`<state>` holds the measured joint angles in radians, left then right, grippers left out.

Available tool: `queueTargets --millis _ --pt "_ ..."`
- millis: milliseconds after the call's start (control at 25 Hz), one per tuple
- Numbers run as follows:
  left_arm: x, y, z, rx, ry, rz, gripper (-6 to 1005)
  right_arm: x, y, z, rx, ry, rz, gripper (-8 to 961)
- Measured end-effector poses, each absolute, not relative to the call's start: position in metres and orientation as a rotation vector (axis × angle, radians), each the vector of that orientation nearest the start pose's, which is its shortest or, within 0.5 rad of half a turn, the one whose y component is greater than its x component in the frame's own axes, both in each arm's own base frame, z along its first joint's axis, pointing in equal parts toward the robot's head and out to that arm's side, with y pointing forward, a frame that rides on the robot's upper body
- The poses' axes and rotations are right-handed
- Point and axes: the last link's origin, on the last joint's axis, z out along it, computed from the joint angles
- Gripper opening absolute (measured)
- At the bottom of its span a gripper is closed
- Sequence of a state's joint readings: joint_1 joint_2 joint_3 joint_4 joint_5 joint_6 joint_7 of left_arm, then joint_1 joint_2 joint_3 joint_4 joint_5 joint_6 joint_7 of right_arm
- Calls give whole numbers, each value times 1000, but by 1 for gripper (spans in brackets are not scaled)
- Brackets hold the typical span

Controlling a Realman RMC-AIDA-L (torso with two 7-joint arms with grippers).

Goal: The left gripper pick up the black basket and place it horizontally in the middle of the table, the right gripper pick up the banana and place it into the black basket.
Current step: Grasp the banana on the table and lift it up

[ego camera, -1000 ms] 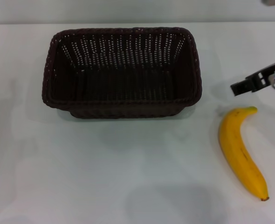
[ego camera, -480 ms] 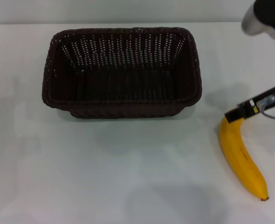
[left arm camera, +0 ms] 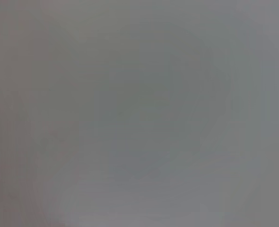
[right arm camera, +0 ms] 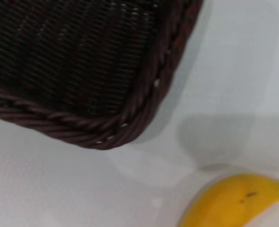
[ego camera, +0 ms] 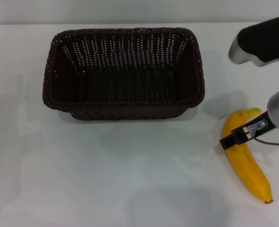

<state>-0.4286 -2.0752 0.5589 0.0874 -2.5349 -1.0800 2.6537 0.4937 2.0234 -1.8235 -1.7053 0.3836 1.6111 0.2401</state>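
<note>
While the right gripper hangs over the fruit, these points apply.

Right gripper [ego camera: 235, 137]: positioned over the upper third of the banana [ego camera: 246, 158], below the stem end; one black finger tip shows at the banana's left edge. The jaws are wide open; whether they touch the peel cannot be told.
Banana: lies flat on the table [ego camera: 130, 189], directly beneath the pincer, its dark tip well clear on the near side.
Black basket [ego camera: 124, 71]: stands to the left of the pincer and farther from the robot, apart from the banana, opening up, long side across the table.
Left gripper: not in view.
Risk, off-centre hold: a grip this near the stem likely lets the long end sag or swing.
Risk, curved skin: closing on the bend may roll the fruit aside.
Risk, transfer: a low carry may catch the braided rim [right arm camera: 144, 109].
</note>
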Motion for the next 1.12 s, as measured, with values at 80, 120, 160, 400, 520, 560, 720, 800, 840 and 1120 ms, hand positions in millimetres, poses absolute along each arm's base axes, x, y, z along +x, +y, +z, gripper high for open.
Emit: queueTargets --millis 80,120,160,400,520,560,720,800,840,1120 --pt "-394 324 48 -1215 -852 -751 783 151 307 -17 -2166 1243 -512 844" --pt "-394 324 48 -1216 -854 -749 783 151 307 -19 -2171 1248 -513 844" --pt "-394 324 48 -1216 -855 -749 783 151 307 -20 -2177 1253 -513 843" --pt "-394 324 48 -1214 -857 -748 784 157 310 -27 -2176 1266 -531 843" --pt "-395 324 48 -1213 -857 -748 784 157 310 -29 -2184 1256 -539 843" --pt "-395 324 48 -1213 -857 -748 784 157 310 -30 -2186 1254 -541 843" --pt "-395 324 48 -1212 -857 -748 784 158 309 -32 -2198 1242 -559 728" --pt "-395 324 48 -1211 -858 -748 784 160 308 -34 -2198 1245 -570 671" --pt "-395 324 48 -1211 -858 -748 784 160 308 -34 -2198 1246 -577 651" --pt "-396 323 48 -1208 -860 -747 784 163 309 -37 -2194 1240 -598 513"
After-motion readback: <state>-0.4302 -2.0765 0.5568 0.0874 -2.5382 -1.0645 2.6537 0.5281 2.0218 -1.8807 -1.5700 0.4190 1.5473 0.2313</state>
